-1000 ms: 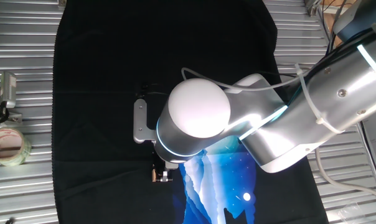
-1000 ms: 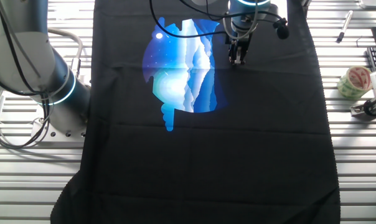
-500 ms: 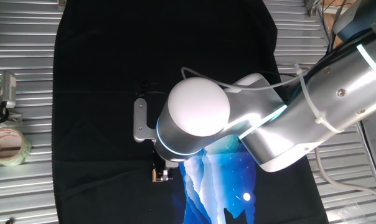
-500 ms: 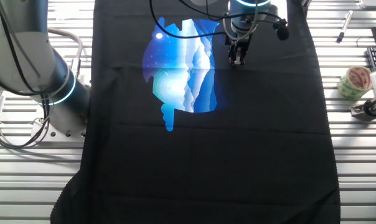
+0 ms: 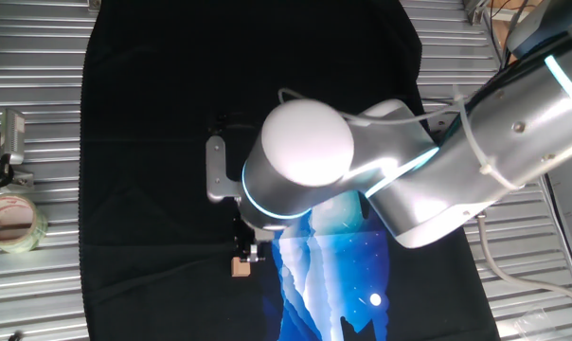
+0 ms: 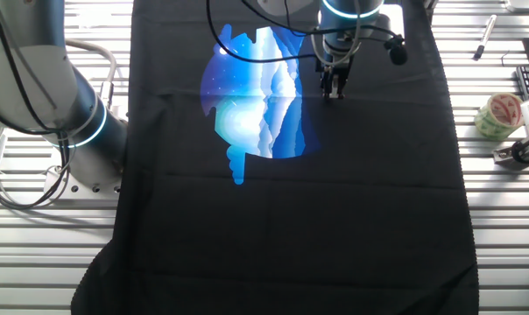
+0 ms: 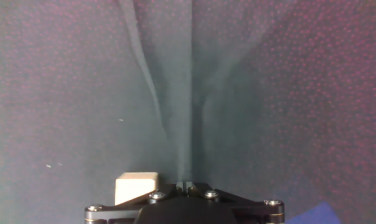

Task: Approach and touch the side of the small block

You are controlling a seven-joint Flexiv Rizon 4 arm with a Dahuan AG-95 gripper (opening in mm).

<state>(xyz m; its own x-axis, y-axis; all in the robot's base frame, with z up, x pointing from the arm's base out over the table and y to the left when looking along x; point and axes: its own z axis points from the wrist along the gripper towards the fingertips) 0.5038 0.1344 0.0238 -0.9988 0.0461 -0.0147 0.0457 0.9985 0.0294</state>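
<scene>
The small block is a tiny tan cube on the black cloth, just left of the blue print. My gripper hangs straight down right beside it, fingertips together and holding nothing. In the hand view the block lies at the bottom edge, directly left of my shut gripper, close to or touching the finger's side. In the other fixed view the gripper stands at the print's right edge, and the block is hidden there.
A roll of clear tape and a metal clamp lie on the slatted metal table off the cloth. A pen lies at the far right. A second arm's base stands left of the cloth.
My arm has shifted slightly, and the fingers have drawn back from over the block. The whole block now shows beside the fingertips. The block itself stays in place.
</scene>
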